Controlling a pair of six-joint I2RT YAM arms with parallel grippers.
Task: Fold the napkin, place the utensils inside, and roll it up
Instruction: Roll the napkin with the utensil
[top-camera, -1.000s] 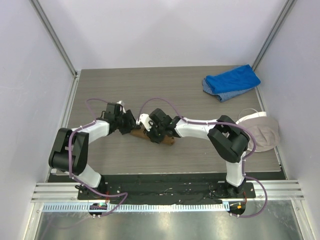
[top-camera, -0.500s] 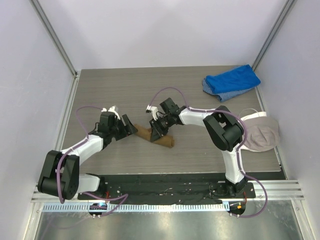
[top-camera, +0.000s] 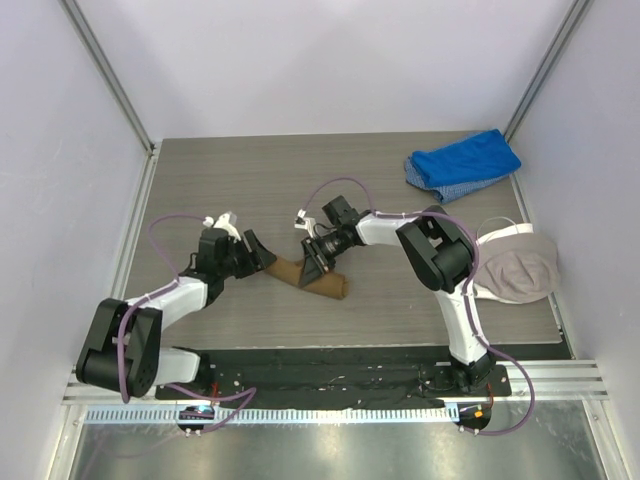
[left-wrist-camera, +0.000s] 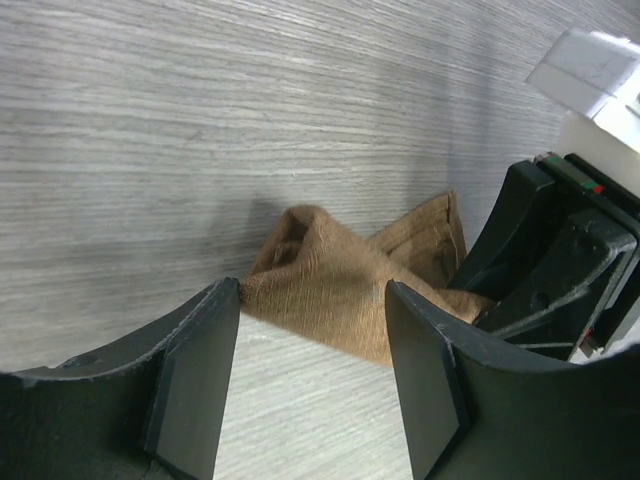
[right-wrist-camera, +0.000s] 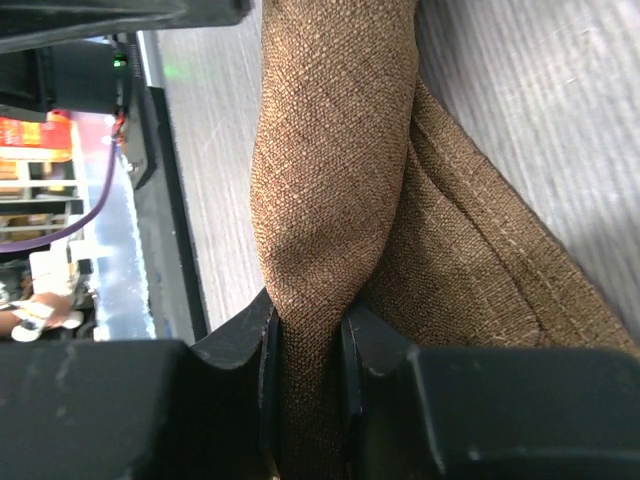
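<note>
The tan-brown napkin (top-camera: 318, 280) lies as a bunched, rolled bundle mid-table. My right gripper (top-camera: 318, 256) comes at it from the far side and is shut on a thick fold of the napkin (right-wrist-camera: 335, 150); the cloth is pinched between its two fingers (right-wrist-camera: 240, 345). My left gripper (top-camera: 254, 252) sits just left of the bundle, open, with bare table between its fingers (left-wrist-camera: 195, 375). In the left wrist view the napkin's (left-wrist-camera: 340, 285) near end lies just past the fingertips, apart from them. The utensils are hidden; no spoon shows in any view.
A blue cloth (top-camera: 463, 163) lies at the back right corner. A beige-and-white cap-like item (top-camera: 520, 268) rests at the right edge. The right gripper's black body (left-wrist-camera: 560, 260) stands close to the right of my left fingers. White walls enclose the table (top-camera: 220, 180).
My left gripper has let go of the napkin and backed off to the left, jaws now apart. The right gripper stays shut on the cloth while its forearm swung toward the back.
</note>
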